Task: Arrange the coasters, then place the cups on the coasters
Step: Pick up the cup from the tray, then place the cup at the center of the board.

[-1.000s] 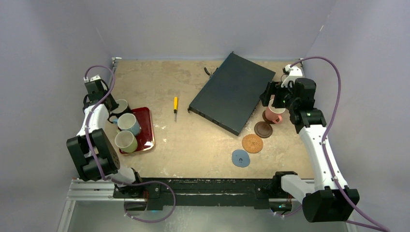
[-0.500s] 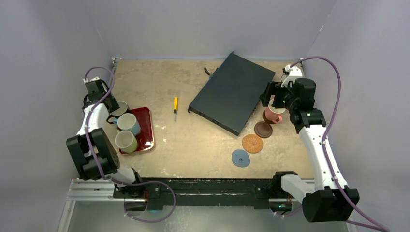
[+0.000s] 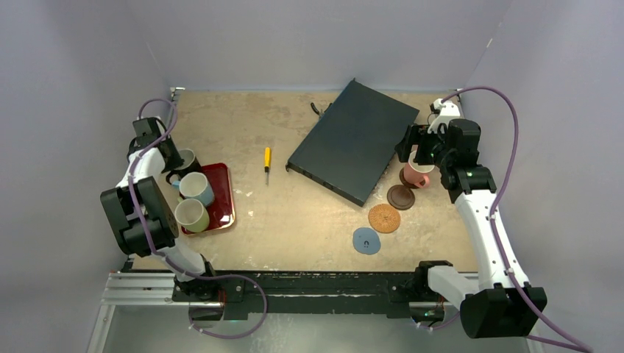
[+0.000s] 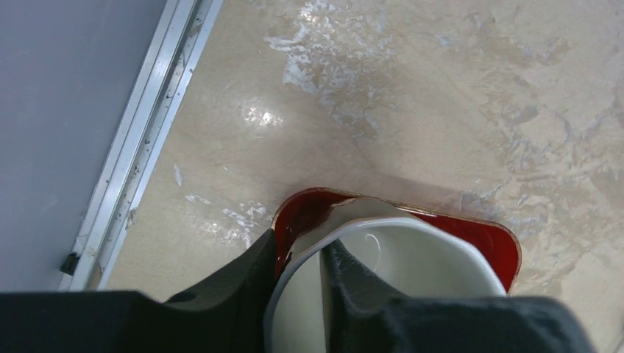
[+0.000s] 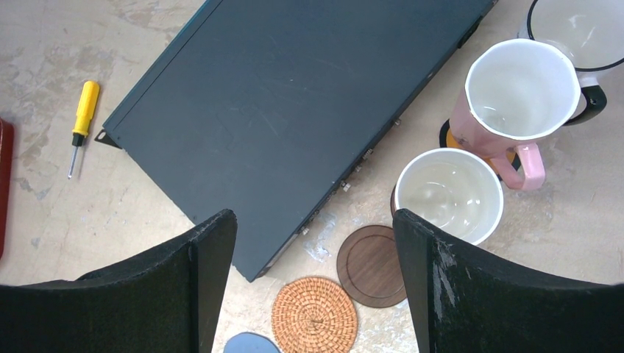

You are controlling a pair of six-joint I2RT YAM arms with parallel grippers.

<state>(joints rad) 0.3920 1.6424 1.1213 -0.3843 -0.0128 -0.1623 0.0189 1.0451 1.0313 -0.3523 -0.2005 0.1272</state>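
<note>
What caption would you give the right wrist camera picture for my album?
Past the open right gripper: a dark flat box, pink mug, brown coaster and cork coaster.

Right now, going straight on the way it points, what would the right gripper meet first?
Probably the edge of the flat black rectangular box, or the beige table beside it; depth unclear.

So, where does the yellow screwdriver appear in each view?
Top external: yellow screwdriver left of centre, between red tray and black box.
Left wrist: not in it.
Right wrist: upper left, beside the box's corner.
Shared landmark: the red tray, in all three views.
</note>
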